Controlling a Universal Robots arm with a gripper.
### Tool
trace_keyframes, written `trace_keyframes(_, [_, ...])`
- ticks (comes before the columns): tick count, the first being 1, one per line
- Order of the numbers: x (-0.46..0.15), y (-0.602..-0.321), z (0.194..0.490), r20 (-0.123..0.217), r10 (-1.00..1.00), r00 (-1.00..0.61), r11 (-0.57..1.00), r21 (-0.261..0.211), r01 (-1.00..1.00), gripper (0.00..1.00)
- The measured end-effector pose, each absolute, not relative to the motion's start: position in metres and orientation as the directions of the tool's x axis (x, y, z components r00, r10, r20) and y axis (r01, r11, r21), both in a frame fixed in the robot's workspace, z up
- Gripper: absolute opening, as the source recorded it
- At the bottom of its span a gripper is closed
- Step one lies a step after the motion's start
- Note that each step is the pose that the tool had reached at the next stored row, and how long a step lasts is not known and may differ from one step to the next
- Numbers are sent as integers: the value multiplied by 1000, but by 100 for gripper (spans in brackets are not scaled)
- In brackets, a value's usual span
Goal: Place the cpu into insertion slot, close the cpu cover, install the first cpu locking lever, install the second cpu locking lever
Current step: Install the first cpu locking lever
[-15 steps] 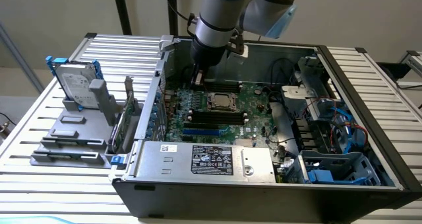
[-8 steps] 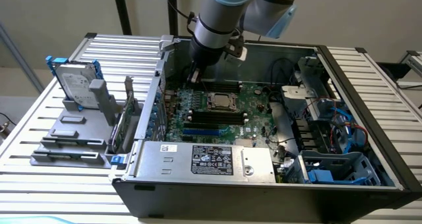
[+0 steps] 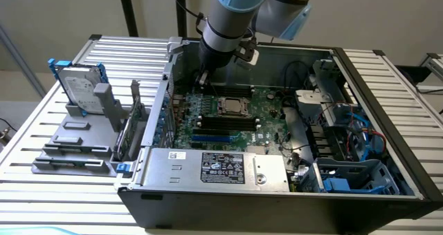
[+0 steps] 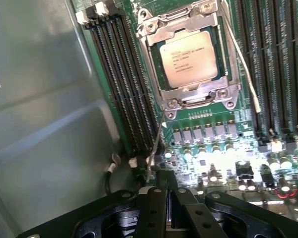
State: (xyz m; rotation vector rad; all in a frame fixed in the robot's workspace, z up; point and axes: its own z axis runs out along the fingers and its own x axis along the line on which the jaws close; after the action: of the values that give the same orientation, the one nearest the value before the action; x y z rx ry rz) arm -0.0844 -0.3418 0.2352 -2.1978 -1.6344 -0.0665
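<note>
Starting at the gripper (image 4: 165, 191), the wrist view has its two black fingers pressed together with nothing visible between them. Their tips stand just beside the free end of a thin wire locking lever (image 4: 158, 141), though contact cannot be told.

That lever runs from the fingertips to the corner of the cpu cover (image 4: 181, 22), a silvery frame lying flat over the cpu (image 4: 188, 57). The chip sits metal face up in the insertion slot (image 4: 159, 69). A second wire lever (image 4: 241, 59) slants along the cover's far side, apparently not tucked under its catch.

By judgement, the levers are light, springy steel rods: stiff along their length, smooth and apt to slip off a flat finger. The best purchase is probably at the bent free end, pushed rather than pinched. The cpu is light and fragile, and the cover now shields it.

The wrist view gives the lever wires, the chip's printing and the black memory slots (image 4: 119, 74) beside the socket. The exterior view gives the setting. There the gripper (image 3: 203, 80) reaches down into the open computer case (image 3: 277, 204) at about eleven o'clock from the cpu (image 3: 232, 106). The grey power supply box (image 3: 215, 167) lies at six o'clock, and a hard drive (image 3: 76, 87) stands outside the case toward nine o'clock.
</note>
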Motion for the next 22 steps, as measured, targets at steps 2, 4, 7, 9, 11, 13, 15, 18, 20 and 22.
trace_keyframes(2, [-84,-342,236,280,901,330,-249,-289,924,11])
trace_keyframes(4, [-84,-342,237,282,894,349,-268,-289,919,11])
trace_keyframes(7, [-84,-342,240,283,884,372,-291,-289,912,11])
trace_keyframes(9, [-84,-342,242,283,881,379,-299,-289,909,11])
trace_keyframes(11, [-82,-342,242,285,878,383,-302,-290,908,11])
trace_keyframes(13, [-78,-342,242,288,877,384,-302,-291,908,11])
trace_keyframes(15, [-73,-343,242,289,877,385,-302,-291,908,11])
trace_keyframes(18, [-64,-344,242,291,876,385,-302,-292,908,11])
trace_keyframes(20, [-59,-345,242,292,876,385,-302,-292,907,11])
trace_keyframes(22, [-56,-346,242,296,873,387,-303,-294,907,11])
